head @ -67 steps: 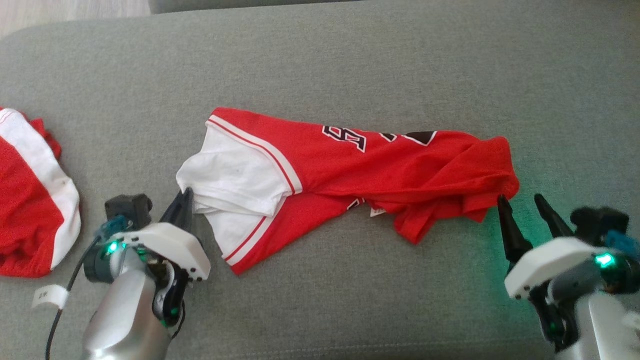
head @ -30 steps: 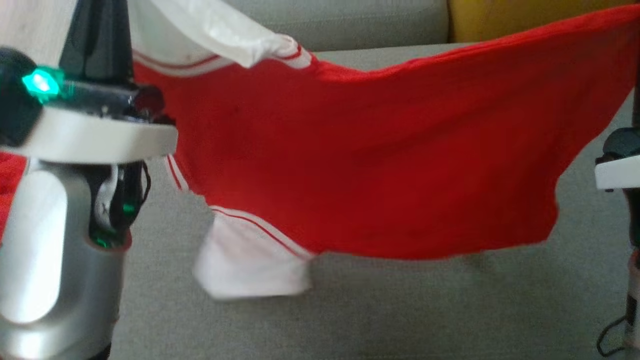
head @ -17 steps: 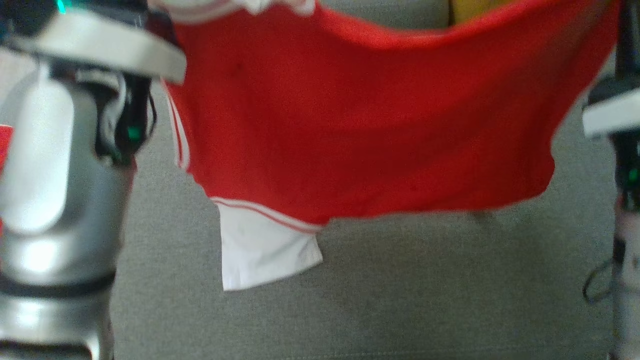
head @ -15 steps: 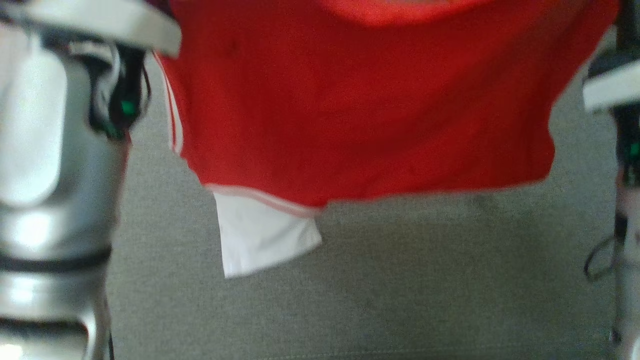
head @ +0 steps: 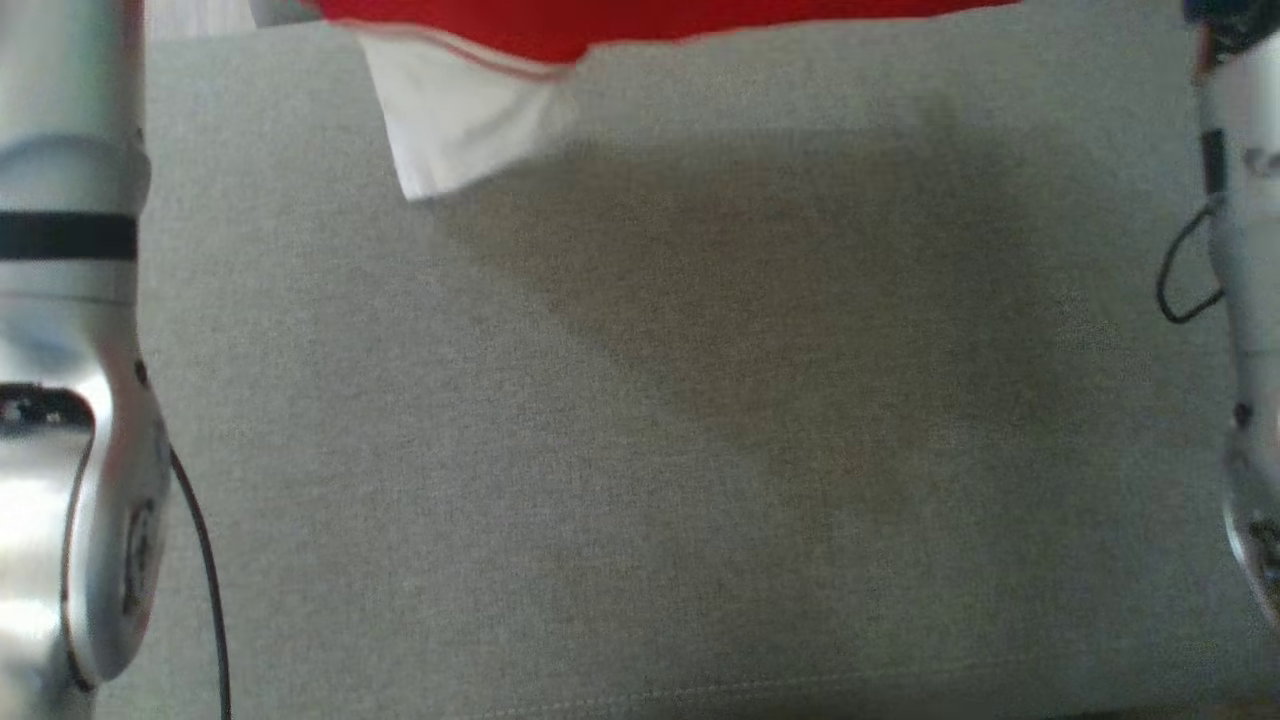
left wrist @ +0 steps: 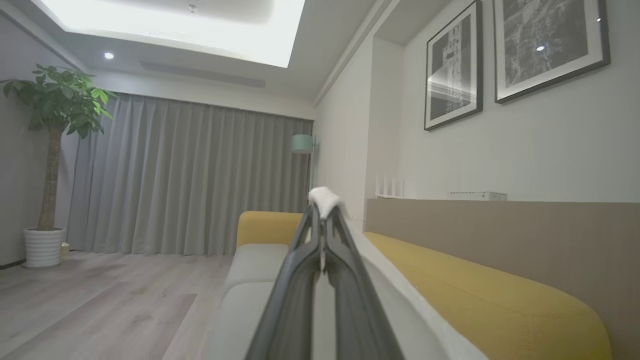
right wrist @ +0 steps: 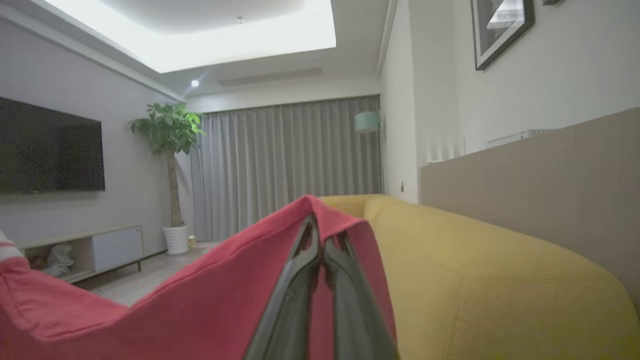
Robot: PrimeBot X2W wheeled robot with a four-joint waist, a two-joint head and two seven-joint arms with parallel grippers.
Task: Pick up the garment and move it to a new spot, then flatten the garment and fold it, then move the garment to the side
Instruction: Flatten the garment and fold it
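Note:
The garment (head: 640, 18), a red shirt with white sleeves, hangs in the air, and in the head view its lower hem and one white sleeve (head: 460, 115) show at the top edge. My left gripper (left wrist: 324, 210) is shut on a white bit of the garment (left wrist: 324, 198). My right gripper (right wrist: 322, 235) is shut on a red corner of the garment (right wrist: 240, 295), which drapes off to the left in the right wrist view. Both forearms stand upright at the sides of the head view, left arm (head: 70, 300) and right arm (head: 1240, 300).
Below the hanging cloth lies the grey sofa seat (head: 650, 450), with the garment's shadow on it. A yellow sofa back (right wrist: 500, 280) runs behind, with a beige ledge and framed pictures on the wall. A potted plant (left wrist: 52, 150) and grey curtains stand farther off.
Both grippers have lifted the garment higher, so it has climbed almost out of the top of the head view. The grippers themselves have gone up past that edge.

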